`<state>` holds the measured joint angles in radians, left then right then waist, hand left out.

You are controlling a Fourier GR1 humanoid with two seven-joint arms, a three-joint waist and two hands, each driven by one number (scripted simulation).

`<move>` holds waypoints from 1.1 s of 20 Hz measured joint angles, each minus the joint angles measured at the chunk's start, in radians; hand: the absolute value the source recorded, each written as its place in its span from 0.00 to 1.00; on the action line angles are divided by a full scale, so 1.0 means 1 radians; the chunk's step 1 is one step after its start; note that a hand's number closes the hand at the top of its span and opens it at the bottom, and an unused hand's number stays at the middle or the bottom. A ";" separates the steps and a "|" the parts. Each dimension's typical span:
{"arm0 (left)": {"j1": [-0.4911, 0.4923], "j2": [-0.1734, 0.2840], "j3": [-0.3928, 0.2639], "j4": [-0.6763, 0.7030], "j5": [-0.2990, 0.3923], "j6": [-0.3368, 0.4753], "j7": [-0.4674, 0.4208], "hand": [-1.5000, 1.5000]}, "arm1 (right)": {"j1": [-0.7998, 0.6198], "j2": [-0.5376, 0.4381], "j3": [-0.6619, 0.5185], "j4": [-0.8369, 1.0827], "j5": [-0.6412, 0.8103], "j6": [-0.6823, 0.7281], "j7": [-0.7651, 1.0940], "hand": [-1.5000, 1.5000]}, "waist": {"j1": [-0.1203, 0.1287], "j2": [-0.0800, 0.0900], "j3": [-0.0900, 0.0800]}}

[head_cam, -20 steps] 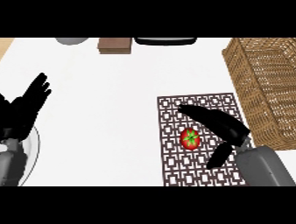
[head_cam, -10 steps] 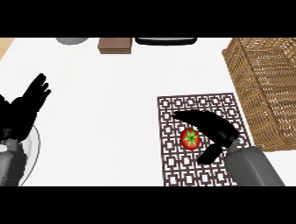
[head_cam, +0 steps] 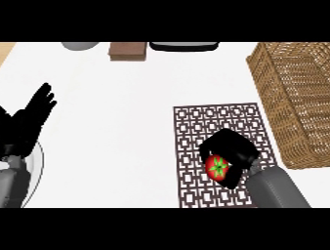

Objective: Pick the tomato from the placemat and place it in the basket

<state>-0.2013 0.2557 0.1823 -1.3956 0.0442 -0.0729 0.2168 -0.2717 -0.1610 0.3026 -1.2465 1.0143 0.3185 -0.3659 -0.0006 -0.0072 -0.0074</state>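
Observation:
A red tomato [head_cam: 216, 167] with a green star-shaped top lies on the dark lattice placemat [head_cam: 211, 119] at the lower middle of the head view. My right hand [head_cam: 233, 149] is curled over it, fingers bent round its upper side and the thumb along its right edge, hiding part of it. The wicker basket [head_cam: 308, 102] stands to the right of the placemat, apart from the hand. My left hand [head_cam: 20, 122] rests open at the left edge, fingers up.
At the counter's far edge sit a grey round object [head_cam: 80, 46], a brown block [head_cam: 128, 51] and a black tray-like object [head_cam: 184, 46]. A pale plate rim [head_cam: 39, 163] shows beneath my left forearm.
My right hand has drawn in and come down over the tomato, its fingers going from stretched out to curled round it. The left hand has stayed still.

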 measured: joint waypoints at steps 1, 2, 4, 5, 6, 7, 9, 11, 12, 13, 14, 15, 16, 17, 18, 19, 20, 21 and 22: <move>-0.008 -0.005 -0.004 0.009 -0.005 0.004 0.000 0.50 | -0.007 0.009 0.002 0.008 0.008 -0.003 0.000 1.00 | 0.000 -0.001 -0.001; -0.004 -0.008 -0.007 -0.003 -0.007 0.005 0.004 0.50 | -0.015 0.007 -0.003 0.026 0.015 -0.011 -0.014 1.00 | 0.000 -0.001 -0.001; 0.007 -0.006 -0.005 0.005 -0.008 -0.006 -0.012 0.50 | -0.008 0.012 0.004 0.036 0.034 -0.028 -0.022 1.00 | -0.001 -0.003 -0.004; 0.003 -0.010 -0.007 0.002 -0.008 -0.003 -0.009 0.50 | -0.030 0.029 -0.025 0.055 0.031 -0.024 0.022 1.00 | 0.002 -0.002 -0.005; 0.001 -0.005 -0.006 0.001 -0.007 -0.006 -0.006 0.50 | -0.045 0.055 -0.063 0.072 0.027 -0.034 0.090 1.00 | 0.004 0.001 -0.003; 0.003 -0.006 -0.006 0.001 -0.007 -0.007 -0.009 0.50 | -0.061 0.077 -0.108 0.086 0.020 -0.051 0.163 1.00 | 0.006 0.006 -0.001; 0.001 -0.004 -0.004 -0.002 -0.007 -0.006 -0.009 0.50 | -0.090 0.110 -0.199 0.103 0.011 -0.095 0.302 1.00 | 0.001 0.012 0.002; 0.000 -0.003 -0.001 -0.002 -0.006 -0.005 -0.010 0.50 | -0.115 0.129 -0.282 0.115 0.002 -0.145 0.425 1.00 | -0.003 0.021 0.003; -0.001 -0.004 -0.001 -0.003 -0.005 -0.005 -0.011 0.50 | -0.130 0.136 -0.320 0.120 -0.003 -0.173 0.487 1.00 | -0.001 0.024 0.004; -0.003 -0.005 -0.003 -0.004 -0.006 -0.005 -0.011 0.50 | -0.149 0.142 -0.356 0.124 -0.008 -0.203 0.550 1.00 | 0.003 0.027 0.005; -0.006 -0.006 -0.005 -0.005 -0.006 -0.006 -0.011 0.50 | -0.172 0.146 -0.390 0.127 -0.015 -0.236 0.610 1.00 | 0.010 0.030 0.006; -0.007 -0.007 -0.008 -0.006 -0.006 -0.008 -0.013 0.50 | -0.197 0.149 -0.424 0.127 -0.026 -0.275 0.665 1.00 | 0.020 0.032 0.007; -0.011 -0.010 -0.013 -0.008 -0.006 -0.010 -0.013 0.50 | -0.224 0.152 -0.453 0.127 -0.036 -0.318 0.717 1.00 | 0.031 0.033 0.008; -0.016 -0.014 -0.019 -0.009 -0.006 -0.013 -0.012 0.50 | -0.253 0.154 -0.478 0.126 -0.043 -0.367 0.766 1.00 | 0.041 0.035 0.009; -0.021 -0.016 -0.023 -0.010 -0.006 -0.014 -0.011 0.50 | -0.286 0.156 -0.499 0.123 -0.045 -0.417 0.813 1.00 | 0.055 0.036 0.010; -0.026 -0.018 -0.029 -0.010 -0.007 -0.018 -0.009 0.50 | -0.321 0.157 -0.520 0.120 -0.046 -0.470 0.855 1.00 | 0.066 0.038 0.010; -0.033 -0.022 -0.035 -0.010 -0.007 -0.020 -0.008 0.50 | -0.358 0.157 -0.533 0.119 -0.041 -0.522 0.895 1.00 | 0.079 0.039 0.010; -0.041 -0.024 -0.041 -0.010 -0.007 -0.023 -0.006 0.50 | -0.394 0.158 -0.543 0.121 -0.026 -0.576 0.934 1.00 | 0.091 0.042 0.009; -0.049 -0.025 -0.046 -0.010 -0.009 -0.024 -0.004 0.50 | -0.428 0.159 -0.552 0.125 -0.001 -0.630 0.972 1.00 | 0.099 0.043 0.008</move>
<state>-0.2507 0.2308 0.1360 -1.4060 0.0349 -0.0971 0.2132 -0.6994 -0.0021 -0.2492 -1.1214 1.0137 -0.3118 0.6063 0.0984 0.0361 0.0002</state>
